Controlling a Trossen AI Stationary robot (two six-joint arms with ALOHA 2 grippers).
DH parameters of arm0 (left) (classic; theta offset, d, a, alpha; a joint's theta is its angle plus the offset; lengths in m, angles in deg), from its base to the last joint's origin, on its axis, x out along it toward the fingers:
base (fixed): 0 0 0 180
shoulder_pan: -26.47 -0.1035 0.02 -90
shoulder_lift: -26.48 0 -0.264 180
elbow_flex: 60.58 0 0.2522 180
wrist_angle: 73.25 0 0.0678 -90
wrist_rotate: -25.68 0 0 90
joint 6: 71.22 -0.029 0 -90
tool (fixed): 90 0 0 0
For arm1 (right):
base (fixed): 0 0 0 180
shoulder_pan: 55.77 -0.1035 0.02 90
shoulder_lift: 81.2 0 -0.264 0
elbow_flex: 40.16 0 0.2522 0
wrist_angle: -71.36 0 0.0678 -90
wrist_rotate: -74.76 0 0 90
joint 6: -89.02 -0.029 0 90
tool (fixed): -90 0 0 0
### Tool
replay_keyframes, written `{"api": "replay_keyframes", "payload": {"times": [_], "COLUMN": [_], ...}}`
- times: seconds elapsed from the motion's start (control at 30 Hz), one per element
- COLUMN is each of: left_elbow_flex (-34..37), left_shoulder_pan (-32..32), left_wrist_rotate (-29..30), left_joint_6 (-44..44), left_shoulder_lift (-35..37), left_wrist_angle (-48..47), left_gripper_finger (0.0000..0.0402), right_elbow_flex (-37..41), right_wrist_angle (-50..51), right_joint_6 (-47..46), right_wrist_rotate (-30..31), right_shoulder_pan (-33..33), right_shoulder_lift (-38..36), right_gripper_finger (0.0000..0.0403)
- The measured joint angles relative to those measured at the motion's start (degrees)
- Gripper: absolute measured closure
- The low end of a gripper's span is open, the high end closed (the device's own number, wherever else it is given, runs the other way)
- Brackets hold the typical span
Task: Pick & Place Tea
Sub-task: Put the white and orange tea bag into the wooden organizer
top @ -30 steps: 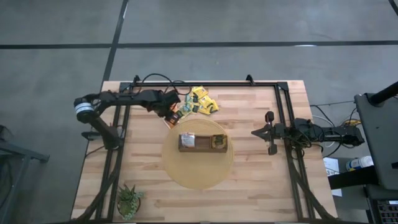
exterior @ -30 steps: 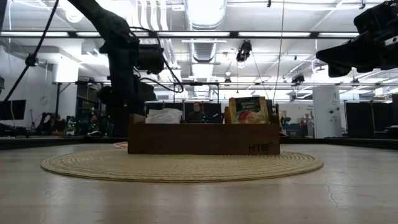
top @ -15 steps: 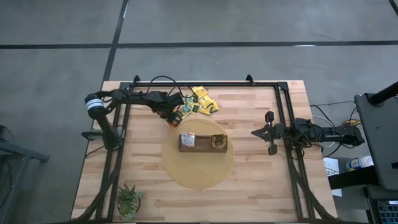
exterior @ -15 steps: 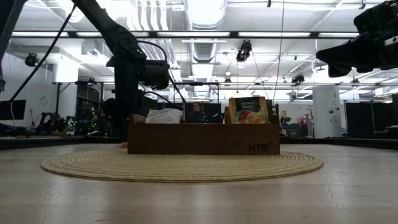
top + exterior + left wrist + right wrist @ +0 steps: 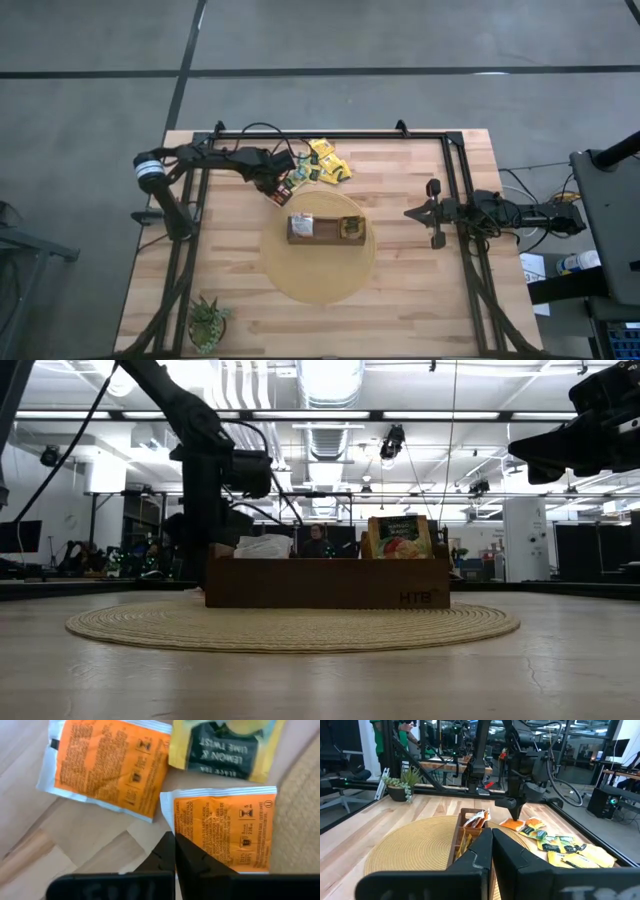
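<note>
Several tea sachets lie on the table by the far-left rim of the round woven mat (image 5: 318,272): two orange ones (image 5: 227,832) (image 5: 105,765), a yellow-and-dark one (image 5: 225,745), and a yellow pile (image 5: 326,165). My left gripper (image 5: 174,839) is down among them, shut at the left edge of the nearer orange sachet. The long brown box (image 5: 326,229) stands on the mat with sachets upright in it (image 5: 400,538). My right gripper (image 5: 432,213) waits shut and empty above the table's right side. My left gripper comes from above, pointing down, with its shut fingers (image 5: 195,860) on the orange sachet's white left edge (image 5: 167,815). The fingertips hide the point of contact, so how much of the edge lies between them does not show. The sachet lies flat on the table.
A small potted plant (image 5: 208,322) stands at the near left corner. A black frame (image 5: 455,190) runs along the table's far, left and right sides. Bare wood lies between the mat and the right gripper.
My left gripper has come down and a little toward the table's right, onto the orange sachets beside the mat. The sachets and the box have stayed in place.
</note>
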Motion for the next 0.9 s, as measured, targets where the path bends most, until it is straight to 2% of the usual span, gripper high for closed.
{"api": "replay_keyframes", "payload": {"times": [0.33,0.5,0.63,0.9], "left_elbow_flex": [-6.2,-11.6,-16.5,-24.1], "left_shoulder_pan": [5.6,10.3,14.9,25.3], "left_wrist_rotate": [2.6,8.5,10.9,17.6], "left_joint_6": [-0.2,-1.4,-3.8,-10.0], "left_shoulder_lift": [5.6,8.0,8.3,7.6], "left_wrist_angle": [-6.5,-11.7,-14.4,-14.5], "left_gripper_finger": [0.0401,0.0401,0.0401,0.0401], "right_elbow_flex": [0.0,0.0,0.0,0.0], "right_wrist_angle": [0.0,0.0,0.0,0.0], "right_joint_6": [0.0,0.0,0.0,0.0], "right_wrist_rotate": [0.0,0.0,0.0,0.0], "right_shoulder_pan": [0.0,0.0,0.0,0.0], "right_shoulder_lift": [0.0,0.0,0.0,0.0], "right_gripper_finger": [0.0394,0.0394,0.0394,0.0394]}}
